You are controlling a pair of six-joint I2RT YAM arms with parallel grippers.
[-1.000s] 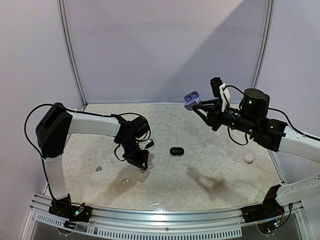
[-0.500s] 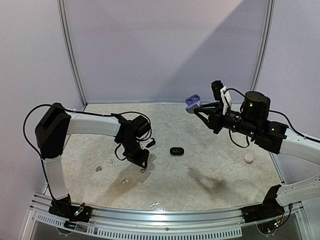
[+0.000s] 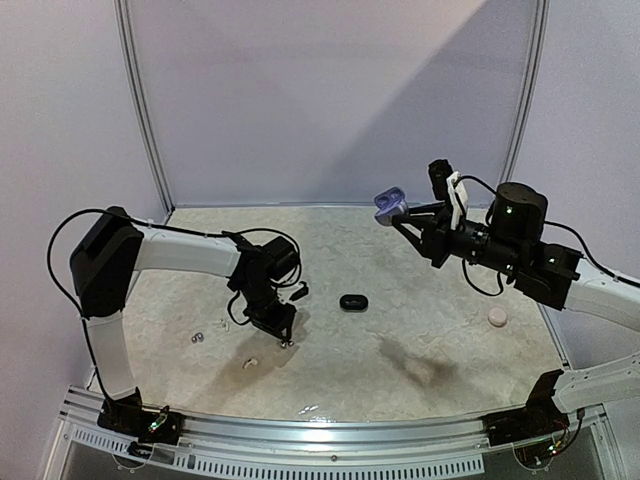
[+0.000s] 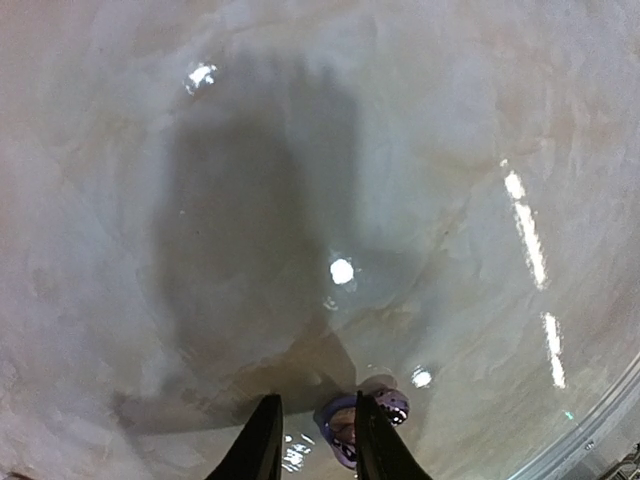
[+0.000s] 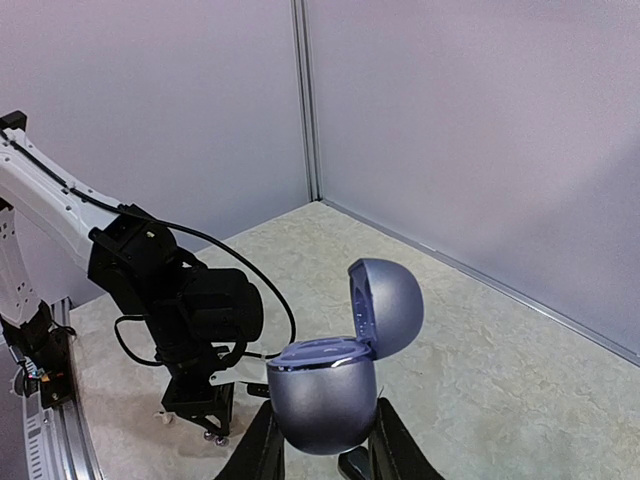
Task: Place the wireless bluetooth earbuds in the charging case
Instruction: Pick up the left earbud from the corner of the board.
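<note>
My right gripper (image 3: 402,216) is shut on the bluish-purple charging case (image 3: 389,204), held high over the table's back right with its lid hinged open (image 5: 385,300); the fingers clamp its round body (image 5: 322,395). My left gripper (image 3: 281,333) points straight down at the table's left-middle, jaws a little apart with nothing yet gripped between them. One silvery earbud (image 4: 385,408) lies on the table between the left gripper's fingertips, partly hidden behind one. Other earbuds lie nearby: one silvery-grey (image 3: 198,337) (image 3: 222,322) and two white ones (image 3: 252,362).
A small black oval case (image 3: 353,302) lies at the table's middle. A pinkish round object (image 3: 497,317) sits at the right. Grey walls with a metal corner post (image 3: 145,110) close the back, and a rail (image 3: 320,440) runs along the near edge.
My right arm has carried the open case slightly to the right. The left gripper has stayed almost still over the earbud.
</note>
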